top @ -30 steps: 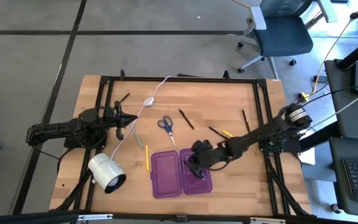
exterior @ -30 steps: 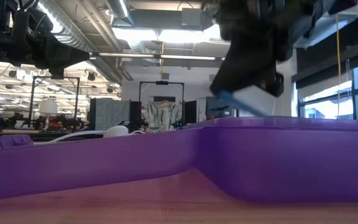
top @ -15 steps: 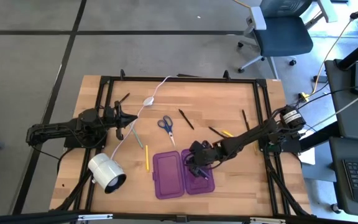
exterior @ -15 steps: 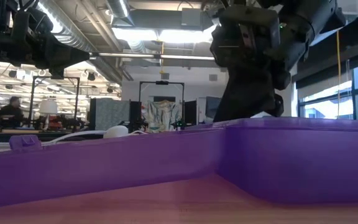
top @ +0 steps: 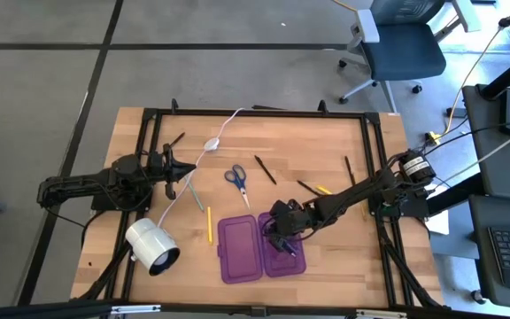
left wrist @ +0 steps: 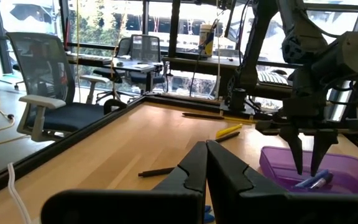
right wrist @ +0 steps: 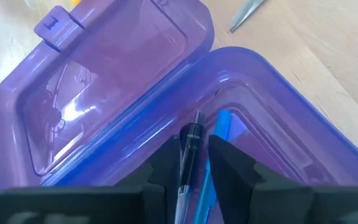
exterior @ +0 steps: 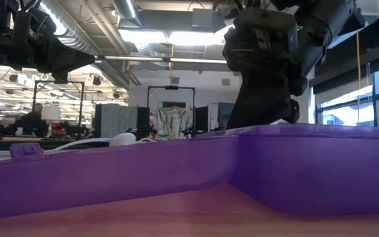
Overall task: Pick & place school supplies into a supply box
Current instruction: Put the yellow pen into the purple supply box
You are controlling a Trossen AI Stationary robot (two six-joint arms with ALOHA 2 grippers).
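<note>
The supply box (top: 238, 249) lies open at the 6 o'clock edge of the table, a flat see-through purple case with two hinged halves, rounded corners and a small latch tab (right wrist: 57, 23) on the lid half.

My right gripper (top: 282, 243) is down inside the half toward 3 o'clock. Its fingers are only narrowly apart. Between them lies a slim pen (right wrist: 189, 147) with a dark grip and a clear barrel, next to a blue pen (right wrist: 223, 123) on the box floor. From my left wrist camera both pens seem to rest on the bottom below the fingertips, so I doubt I am gripping either.

My left gripper (top: 182, 174) waits at the table's 9 o'clock side with its fingers pressed together.

The blue-handled scissors (top: 236, 181) lie at 12 o'clock from the box. A yellow pencil (top: 209, 224) lies just beside it at 9 o'clock. More dark pens are scattered toward 1 and 2 o'clock.

A second ago my right gripper was higher, with something blue showing at its tips above the box wall. Now it is sunk behind that wall. The box corner has also slid a little sideways in the low view.
</note>
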